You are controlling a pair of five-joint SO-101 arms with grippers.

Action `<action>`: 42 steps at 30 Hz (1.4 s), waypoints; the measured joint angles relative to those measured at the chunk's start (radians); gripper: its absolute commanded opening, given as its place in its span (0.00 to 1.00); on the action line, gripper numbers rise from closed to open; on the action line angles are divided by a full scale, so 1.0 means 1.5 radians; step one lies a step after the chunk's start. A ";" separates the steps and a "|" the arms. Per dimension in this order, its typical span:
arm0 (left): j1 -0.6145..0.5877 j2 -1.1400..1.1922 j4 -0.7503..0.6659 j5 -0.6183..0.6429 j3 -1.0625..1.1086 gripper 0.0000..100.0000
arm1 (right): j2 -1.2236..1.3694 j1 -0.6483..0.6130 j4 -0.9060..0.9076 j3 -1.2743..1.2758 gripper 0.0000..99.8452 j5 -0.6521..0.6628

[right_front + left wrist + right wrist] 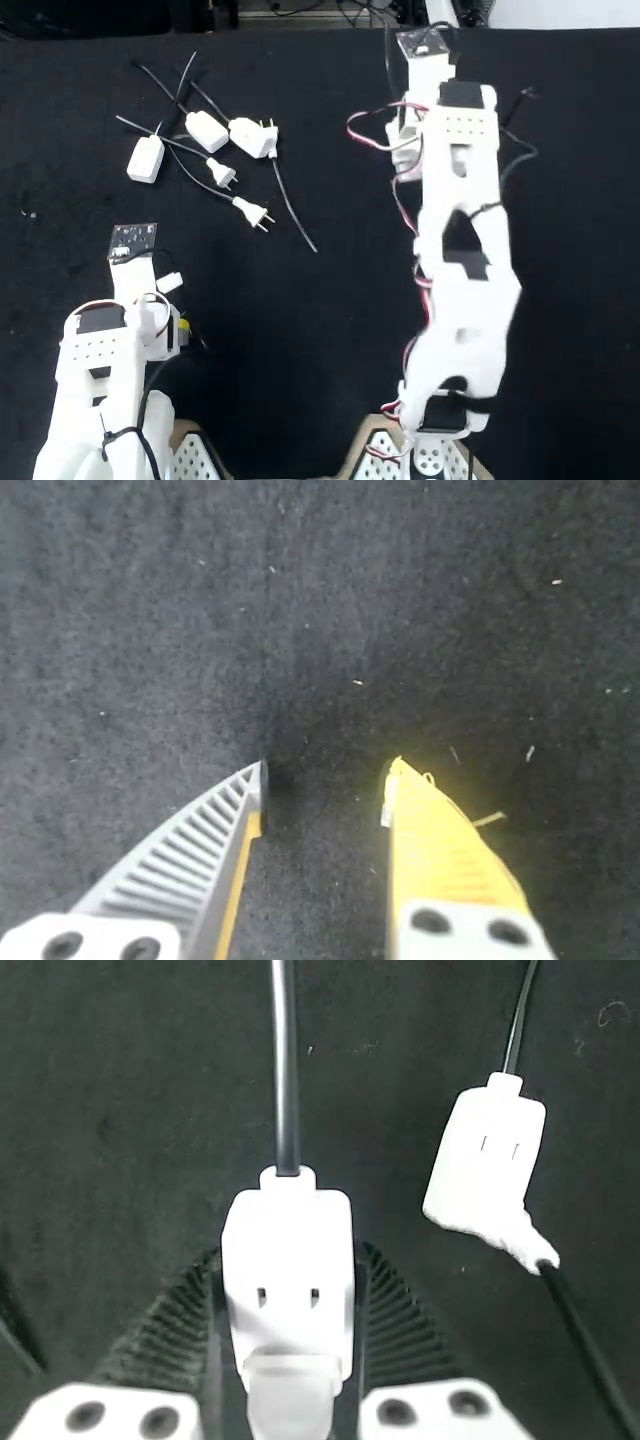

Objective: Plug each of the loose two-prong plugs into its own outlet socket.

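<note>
The right gripper (289, 1260) clamps one white outlet socket (287, 1225); a second socket (487, 1155) lies just beside. The left gripper (326, 770) rests part open on the black table (150, 600). Three two-prong plugs (222, 174) lie loose beside three white blocks (146, 158).

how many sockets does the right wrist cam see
2. One socket sits in the right gripper; the other socket lies on the black cloth beside it. More may lie outside that view.

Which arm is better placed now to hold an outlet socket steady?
Right. The right gripper has its jaws against both sides of a white socket; the left gripper rests part open on bare black table.
</note>
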 measured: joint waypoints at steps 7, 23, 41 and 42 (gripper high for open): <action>0.000 0.000 0.000 0.000 0.000 0.20 | 0.209 0.000 0.098 -0.297 0.01 -0.050; 0.000 0.000 0.000 0.000 0.000 0.20 | 0.433 0.000 0.161 -0.579 0.02 -0.050; 0.000 0.000 0.000 0.000 0.000 0.20 | 0.433 0.000 0.134 -0.585 0.28 -0.052; 0.000 0.000 0.000 0.000 0.000 0.20 | 0.433 0.000 0.130 -0.585 0.28 -0.052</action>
